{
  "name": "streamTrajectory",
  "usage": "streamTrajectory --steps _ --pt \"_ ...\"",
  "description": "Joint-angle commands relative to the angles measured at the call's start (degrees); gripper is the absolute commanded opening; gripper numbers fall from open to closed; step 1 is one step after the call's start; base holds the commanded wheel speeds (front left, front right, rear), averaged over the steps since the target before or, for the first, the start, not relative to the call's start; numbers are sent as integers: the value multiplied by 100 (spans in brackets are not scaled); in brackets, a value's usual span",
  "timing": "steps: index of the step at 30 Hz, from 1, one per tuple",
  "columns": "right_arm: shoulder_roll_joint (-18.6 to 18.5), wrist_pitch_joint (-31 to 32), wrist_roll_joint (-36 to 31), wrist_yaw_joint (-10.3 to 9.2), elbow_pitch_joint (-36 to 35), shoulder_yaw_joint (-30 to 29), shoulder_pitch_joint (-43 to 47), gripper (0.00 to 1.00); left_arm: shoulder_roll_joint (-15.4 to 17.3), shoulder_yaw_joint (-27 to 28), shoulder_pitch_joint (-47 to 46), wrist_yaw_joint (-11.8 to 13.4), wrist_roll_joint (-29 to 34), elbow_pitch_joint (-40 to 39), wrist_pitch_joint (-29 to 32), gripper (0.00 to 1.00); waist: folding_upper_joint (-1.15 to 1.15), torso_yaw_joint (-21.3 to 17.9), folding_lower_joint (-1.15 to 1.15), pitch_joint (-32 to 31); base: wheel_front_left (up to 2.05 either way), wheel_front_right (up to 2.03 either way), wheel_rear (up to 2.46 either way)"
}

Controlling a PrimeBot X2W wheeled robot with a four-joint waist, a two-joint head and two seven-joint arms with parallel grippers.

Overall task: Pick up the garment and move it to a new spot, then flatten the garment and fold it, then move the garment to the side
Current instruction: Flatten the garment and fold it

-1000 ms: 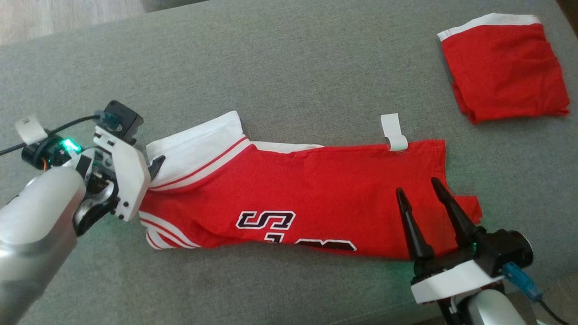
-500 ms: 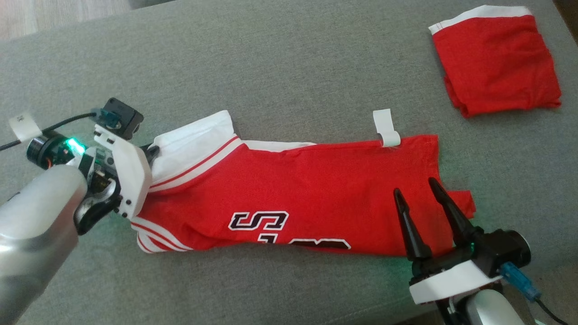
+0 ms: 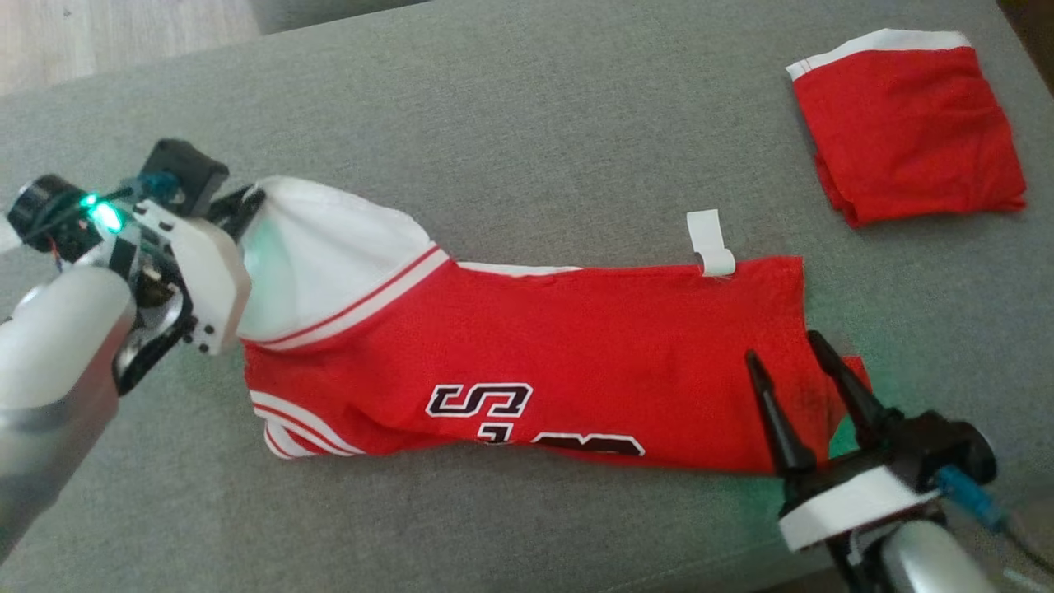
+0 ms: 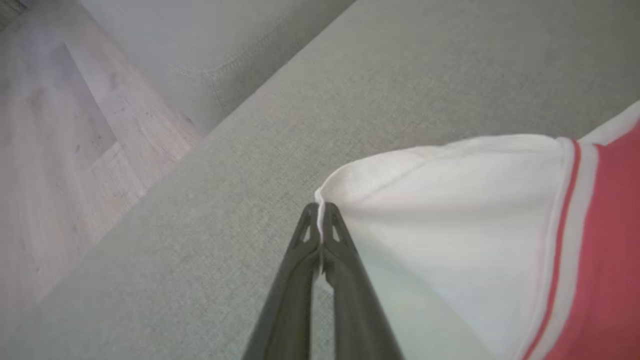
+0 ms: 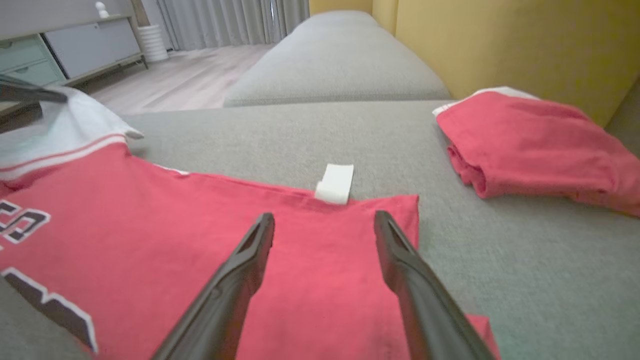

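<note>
The garment is a red jersey with white sleeves and black lettering, lying folded lengthwise across the grey cushion. My left gripper is shut on the tip of its white sleeve, and the sleeve rises off the cushion as a taut peak. In the left wrist view the two fingers of the left gripper pinch the sleeve's edge. My right gripper stands open over the garment's red hem end, with nothing between its fingers. A white tag sticks out from the far edge.
A second red garment, folded with a white band, lies at the far right of the cushion, also in the right wrist view. Wooden floor lies beyond the cushion's left edge. A yellow wall stands behind.
My left gripper has shut on the white sleeve tip and lifted it up and away, stretching the sleeve into a peak. The right gripper has stayed open over the hem.
</note>
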Motion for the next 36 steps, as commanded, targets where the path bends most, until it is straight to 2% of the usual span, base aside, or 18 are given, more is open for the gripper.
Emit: streamTrajectory --steps 1,6,10,15,18,25,27,28,31,32,36 --pt "-173 -46 107 -4 -54 122 -240 100 192 321 -314 69 58 -39 -99 0 0 20 0 -1 0 0 0" --pt "-516 878 836 -4 484 105 -995 100 97 332 -429 85 159 116 -384 0 0 50 0 31 0 0 0" --pt "-654 1771 1458 -4 851 200 -1532 100 9 292 -511 76 226 225 -496 0 0 102 0 64 0 0 0" --pt "-785 2456 1784 -4 1251 275 -1946 100 -87 245 -608 43 248 321 -574 0 0 198 0 111 0 0 0" --pt "-777 2613 1877 -4 1354 328 -2030 100 -124 222 -646 26 240 357 -597 0 0 239 0 128 0 0 0" --pt "-771 2486 2005 -4 1404 415 -2099 100 -153 178 -695 -6 205 433 -655 0 0 290 0 158 0 0 0" --pt "-767 2432 2015 -4 1444 433 -2119 87 -164 162 -705 -13 197 453 -668 0 0 301 0 161 0 0 0" --pt "-769 2406 2015 -4 1470 442 -2130 69 -170 155 -712 -16 194 462 -677 0 0 308 0 164 0 0 0" --pt "-761 2342 2029 -4 1577 461 -2168 36 -183 134 -740 -25 190 482 -701 0 0 336 0 181 0 0 0" --pt "-759 2322 2037 -4 1616 474 -2189 2 -184 126 -753 -29 190 487 -709 0 0 346 0 187 0 0 0" --pt "-792 2035 1990 -4 1770 459 -2307 0 -190 103 -795 -40 192 498 -780 0 0 394 0 194 0 0 0"
